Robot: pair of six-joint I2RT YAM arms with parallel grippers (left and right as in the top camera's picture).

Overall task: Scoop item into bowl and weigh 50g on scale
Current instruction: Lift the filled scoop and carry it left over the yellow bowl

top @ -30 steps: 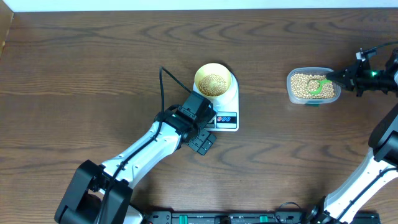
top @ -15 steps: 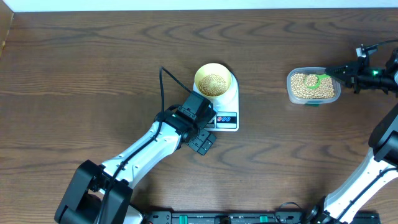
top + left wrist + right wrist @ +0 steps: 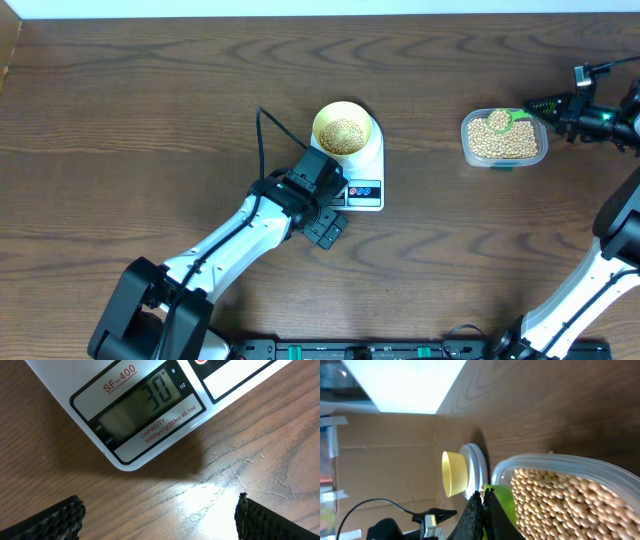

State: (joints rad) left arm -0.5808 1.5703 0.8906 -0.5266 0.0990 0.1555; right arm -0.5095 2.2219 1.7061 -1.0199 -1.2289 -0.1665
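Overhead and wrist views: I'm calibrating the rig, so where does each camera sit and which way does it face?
Overhead: above the table, looking straight down on scale, bowl, tub; left arm and right arm show.
Left wrist: low, facing the scale's display; open left gripper fingertips at bottom corners.
Right wrist: rolled sideways, looking past shut right gripper and green scoop, over beans, toward the bowl.
Shared: overhead and right wrist show bowl and tub.
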